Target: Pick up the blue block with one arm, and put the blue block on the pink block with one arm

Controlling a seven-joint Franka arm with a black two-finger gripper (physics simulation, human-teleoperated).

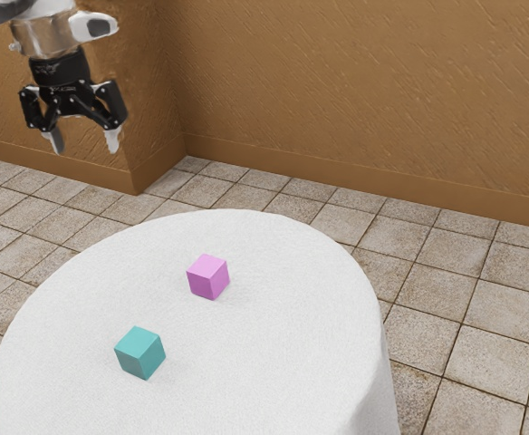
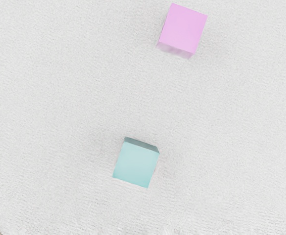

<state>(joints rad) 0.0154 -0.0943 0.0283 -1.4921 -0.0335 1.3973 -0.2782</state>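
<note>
Right, from my console the end effector (image 1: 84, 141) hangs in the upper left of the exterior frame, high above the surface and well apart from both blocks. Its two fingers are spread wide with nothing between them. The black hand points downward, and the pale arm segment above it is cut off by the frame's top edge.

The blue block (image 1: 139, 352) — more teal than true blue on my screen — sits flat on the round white surface (image 1: 292, 362) in the lower left of the exterior frame, toward the near edge. The pink block (image 1: 208, 276) rests on the same surface near the frame's centre, up and toward the exterior view's right of the blue one. The two are near each other but apart, with bare white between them.

In the wrist view I look nearly straight down on both. The blue block (image 2: 135, 162) and the pink block (image 2: 182, 30) stand clear of each other on the surface (image 2: 59, 98), each resting on one face.

The surface seems to be draped in a white cloth that falls over its side, though I can't be sure from this render. Around it lies a beige tiled floor (image 1: 482, 299), and a brown textured wall (image 1: 364, 82) runs across the upper part of the exterior frame.
</note>
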